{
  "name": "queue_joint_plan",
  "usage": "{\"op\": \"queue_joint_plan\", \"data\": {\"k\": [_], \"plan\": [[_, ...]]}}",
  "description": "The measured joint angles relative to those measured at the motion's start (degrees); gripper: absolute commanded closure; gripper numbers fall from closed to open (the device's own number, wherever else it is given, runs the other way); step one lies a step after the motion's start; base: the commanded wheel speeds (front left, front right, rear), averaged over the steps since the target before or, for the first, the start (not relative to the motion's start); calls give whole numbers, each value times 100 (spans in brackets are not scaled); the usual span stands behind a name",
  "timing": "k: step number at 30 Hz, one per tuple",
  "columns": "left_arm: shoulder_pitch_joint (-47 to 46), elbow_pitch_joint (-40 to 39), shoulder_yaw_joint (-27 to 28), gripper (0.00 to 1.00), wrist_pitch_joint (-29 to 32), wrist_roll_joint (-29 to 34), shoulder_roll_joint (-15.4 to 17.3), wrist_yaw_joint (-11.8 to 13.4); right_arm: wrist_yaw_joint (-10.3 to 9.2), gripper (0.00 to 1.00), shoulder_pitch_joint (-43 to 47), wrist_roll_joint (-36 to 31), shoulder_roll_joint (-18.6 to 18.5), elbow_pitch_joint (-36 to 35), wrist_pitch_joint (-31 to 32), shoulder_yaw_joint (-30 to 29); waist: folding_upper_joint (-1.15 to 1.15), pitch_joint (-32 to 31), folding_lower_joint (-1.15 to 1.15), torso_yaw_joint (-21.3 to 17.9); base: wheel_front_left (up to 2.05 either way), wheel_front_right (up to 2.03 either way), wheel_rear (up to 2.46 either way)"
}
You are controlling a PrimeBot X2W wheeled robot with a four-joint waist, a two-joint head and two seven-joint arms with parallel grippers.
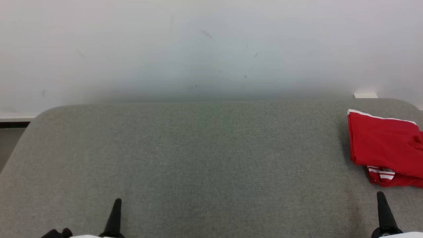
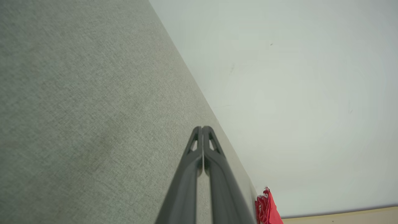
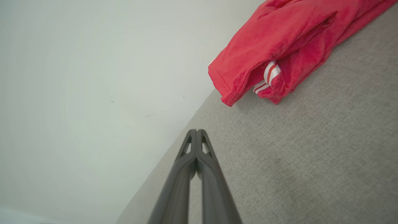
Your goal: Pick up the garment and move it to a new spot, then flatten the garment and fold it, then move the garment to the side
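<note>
Both arms sit low in the head view. The left gripper (image 1: 117, 202) and the right gripper (image 1: 380, 195) point forward, each w/ its fingers (image 2: 217, 168) pressed together, tips touching.

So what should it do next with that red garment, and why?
Likely nothing more than resting: the garment already lies folded at the right side of the table, and the left pincer and right pincer are shut, apart from it. If the fold seems too loose, the nearer right pincer could open and reach for it.
</note>
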Motion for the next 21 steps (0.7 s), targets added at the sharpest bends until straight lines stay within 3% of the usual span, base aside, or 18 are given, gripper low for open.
{"op": "queue_joint_plan", "data": {"k": [21], "plan": [[-229,42,170,100,253,-1205,56,-174,0,100,-210,1161,2,19,299,-57,0,40,0,49,0,0,0]]}}
